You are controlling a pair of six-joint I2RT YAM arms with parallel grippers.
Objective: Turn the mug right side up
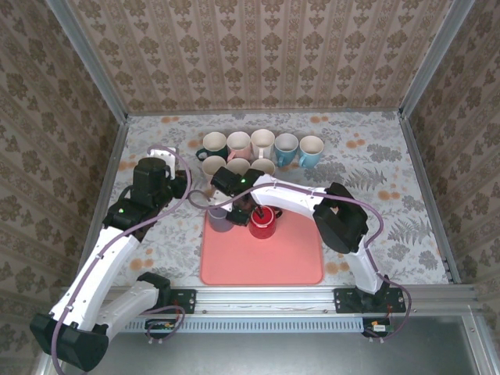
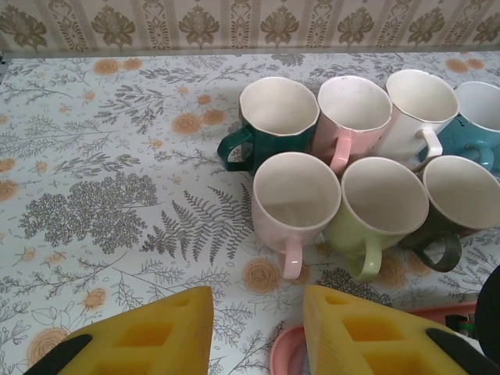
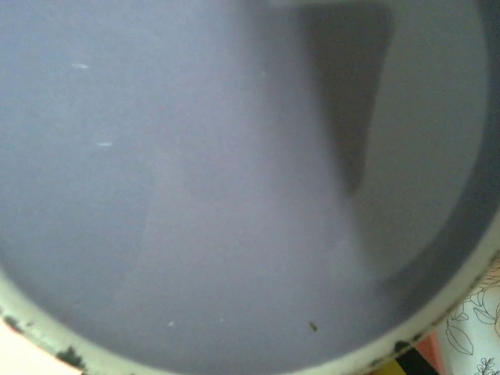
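Shows a pale lavender glazed ceramic mug (image 1: 219, 219) at the far left corner of the pink mat (image 1: 289, 262), just beside a red mug (image 1: 263, 225). Appears bottom-up from overhead, lavender face skyward. Close up from the right wrist, presents a smooth lavender surface (image 3: 234, 172) ringed by a cream speckled edge (image 3: 47, 336).

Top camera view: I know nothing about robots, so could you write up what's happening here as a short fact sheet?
Mat: pink mat in front of the arms' bases
On mat: purple mug, seemingly bottom up, beside a red mug
Right gripper: shut, right at the purple mug; the grip itself is hidden
Left gripper: open, empty, hanging left of the mat
Behind mat: cluster of upright mugs in two rows
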